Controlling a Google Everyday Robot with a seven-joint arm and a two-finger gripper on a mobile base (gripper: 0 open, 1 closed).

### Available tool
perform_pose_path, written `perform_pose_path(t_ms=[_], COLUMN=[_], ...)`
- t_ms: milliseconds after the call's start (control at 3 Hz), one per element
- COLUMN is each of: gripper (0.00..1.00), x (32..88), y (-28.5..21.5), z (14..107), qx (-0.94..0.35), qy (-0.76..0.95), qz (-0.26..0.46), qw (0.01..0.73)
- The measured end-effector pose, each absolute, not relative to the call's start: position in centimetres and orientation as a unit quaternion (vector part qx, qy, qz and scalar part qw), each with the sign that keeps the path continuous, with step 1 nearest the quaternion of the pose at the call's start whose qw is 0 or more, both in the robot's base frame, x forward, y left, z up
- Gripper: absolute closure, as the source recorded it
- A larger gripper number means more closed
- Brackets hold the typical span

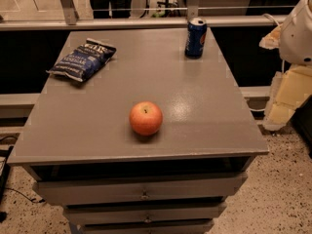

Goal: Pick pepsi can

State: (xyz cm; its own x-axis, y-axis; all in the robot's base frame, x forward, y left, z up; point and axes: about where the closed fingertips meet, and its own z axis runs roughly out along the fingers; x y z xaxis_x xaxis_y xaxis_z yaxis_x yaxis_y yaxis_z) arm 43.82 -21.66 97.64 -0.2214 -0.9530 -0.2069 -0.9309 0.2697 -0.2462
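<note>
The pepsi can (196, 38) is a dark blue can with a silver top and a red-and-white logo. It stands upright at the far right of the grey cabinet top (195, 116). My gripper (284, 101) hangs off the right side of the cabinet, beyond its edge. It sits below the white arm joint (298, 30), well to the right of the can and nearer to me. It holds nothing that I can see.
A red-orange apple (146, 118) sits near the middle front of the top. A flat dark blue chip bag (83, 59) lies at the far left. A rail (122, 24) runs behind the cabinet. Drawers (144, 191) face me below.
</note>
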Motion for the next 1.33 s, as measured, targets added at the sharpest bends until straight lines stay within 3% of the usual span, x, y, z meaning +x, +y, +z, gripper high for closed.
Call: perform_pose_path(t_ms=[667,1333], gripper=[0.00,0.00], x=[46.5,58.3], y=[-22.7,-26.1], z=[96.8,94.6], qx=[-0.607,-0.592], qy=[0.772,0.759], qz=[-0.032,0.007], qw=[0.185,0.273])
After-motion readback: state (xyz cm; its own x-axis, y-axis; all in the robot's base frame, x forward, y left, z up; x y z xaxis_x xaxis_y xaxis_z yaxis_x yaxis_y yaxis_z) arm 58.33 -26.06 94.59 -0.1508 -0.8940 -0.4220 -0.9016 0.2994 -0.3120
